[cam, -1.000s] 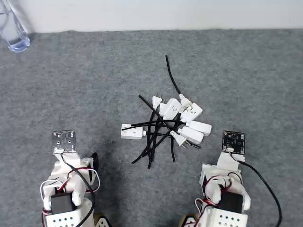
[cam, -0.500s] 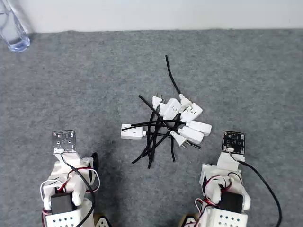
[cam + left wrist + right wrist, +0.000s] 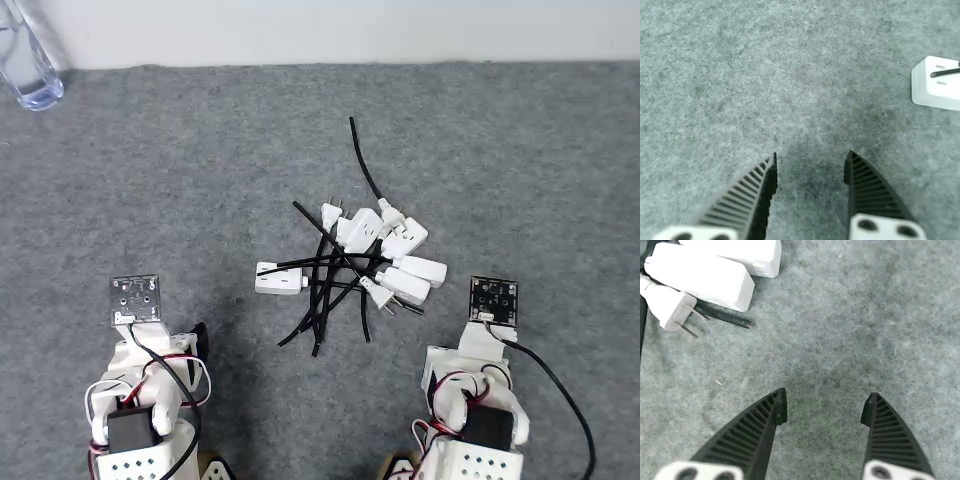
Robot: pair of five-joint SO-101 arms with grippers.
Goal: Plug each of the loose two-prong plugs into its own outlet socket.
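Looks like step one, nothing grabbed yet: left gripper [image 3: 812, 159] and right gripper [image 3: 827, 396] both hang partly open over bare carpet [image 3: 200, 180] at the bottom of the high view, the pile of plugs and sockets [image 3: 360, 232] sits mid-frame (nearest plug [image 3: 377, 293] lies diagonal, prongs toward lower right), so next it needs a pinch across that plug's body.

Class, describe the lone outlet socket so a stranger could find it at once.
Find the tangle of white plugs and black cords at the centre. On its side toward the left arm lies a white outlet socket, the one block set apart from the cluster, a cord across it.
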